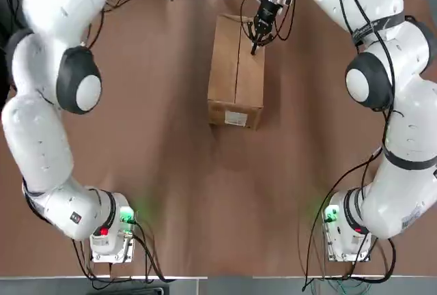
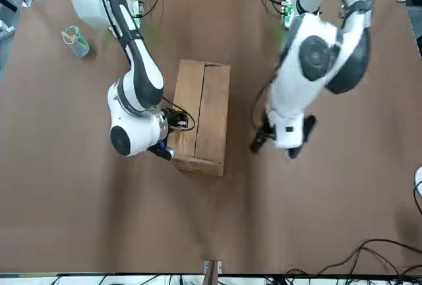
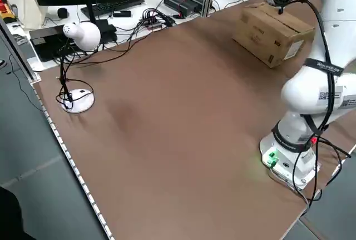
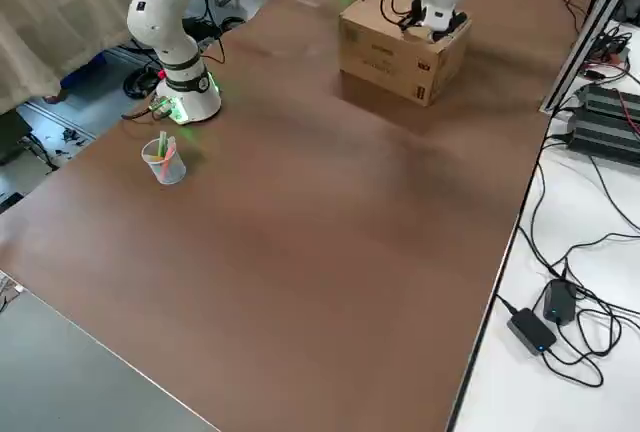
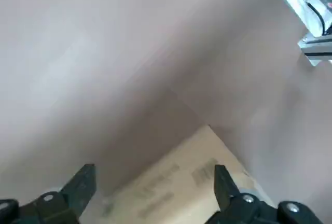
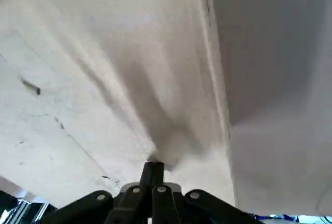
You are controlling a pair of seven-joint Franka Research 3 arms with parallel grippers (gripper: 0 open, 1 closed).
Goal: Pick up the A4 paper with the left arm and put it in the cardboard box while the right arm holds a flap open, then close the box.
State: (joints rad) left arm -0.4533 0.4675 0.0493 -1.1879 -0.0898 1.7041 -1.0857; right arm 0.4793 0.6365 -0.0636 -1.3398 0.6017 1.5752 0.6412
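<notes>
Cardboard box (image 1: pixel 236 69), plain brown corrugated and oblong, is what you see at the far middle of the brown table (image 1: pixel 205 192), its two long flaps folded down so they meet along a centre seam, and a small white label (image 1: pixel 236 118) on its near end. You cannot see the A4 paper in any view. Your right gripper (image 1: pixel 255 48), thin and dark, has its fingers pressed fully together, holding nothing, with the tip down on the far part of the right flap. Your left gripper (image 5: pixel 153 182) has its fingers spread wide and grasps nothing; it hangs above the table on the left of the box, clear of it. Far off to the right, a clear plastic cup (image 4: pixel 164 160) holding coloured sticks stands near the right arm's green-lit base (image 4: pixel 190 102).
</notes>
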